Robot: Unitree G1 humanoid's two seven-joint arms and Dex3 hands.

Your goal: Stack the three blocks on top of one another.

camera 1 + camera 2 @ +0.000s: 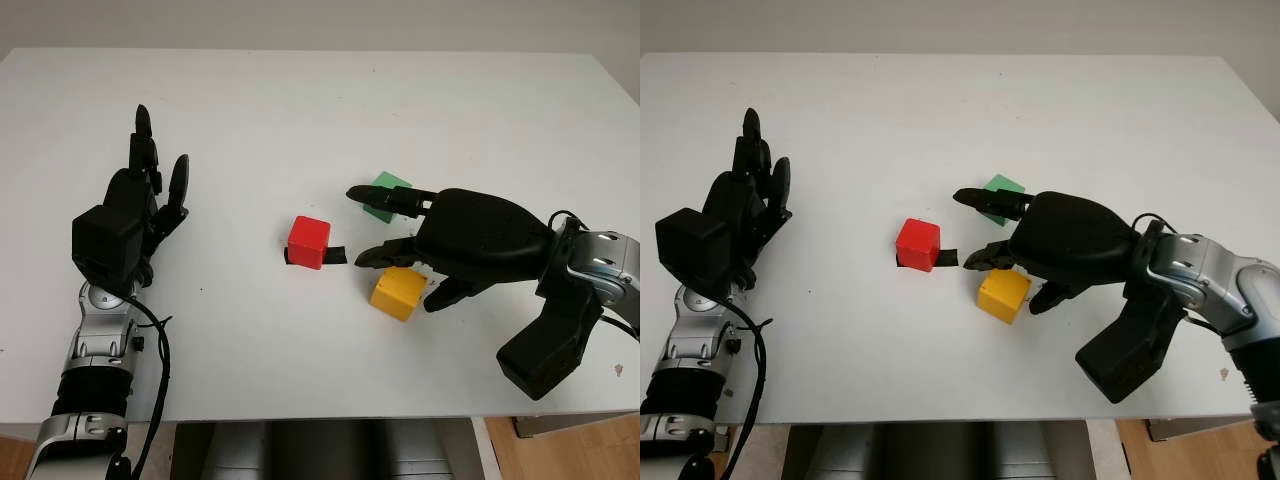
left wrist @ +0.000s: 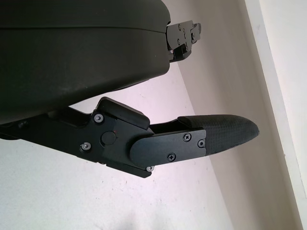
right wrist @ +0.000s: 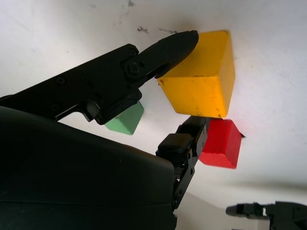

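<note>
Left side of the head views: the left hand (image 1: 140,205) sits over the white table (image 1: 300,110), open, nothing held, well apart from the blocks.

Centre: the red block (image 1: 309,242) stands on the table beside a small black mark. No block is stacked yet.

Right of centre: the yellow block (image 1: 398,293) lies lower right of the red one, and the green block (image 1: 386,194) upper right, partly hidden by a finger. The right hand (image 1: 395,225) hangs over the yellow and green blocks, fingers spread and reaching toward the red block, gripping nothing.

Handling, as a judgement: the blocks look small, rigid, light and smooth-faced; a pinch across two opposite flat side faces should hold, with some risk of slipping or twisting if taken on a corner.

The right wrist view shows what the head views hide: one fingertip (image 3: 180,42) lies at the yellow block's edge, though contact cannot be confirmed. The left wrist view confirms nothing between that hand's fingers.
</note>
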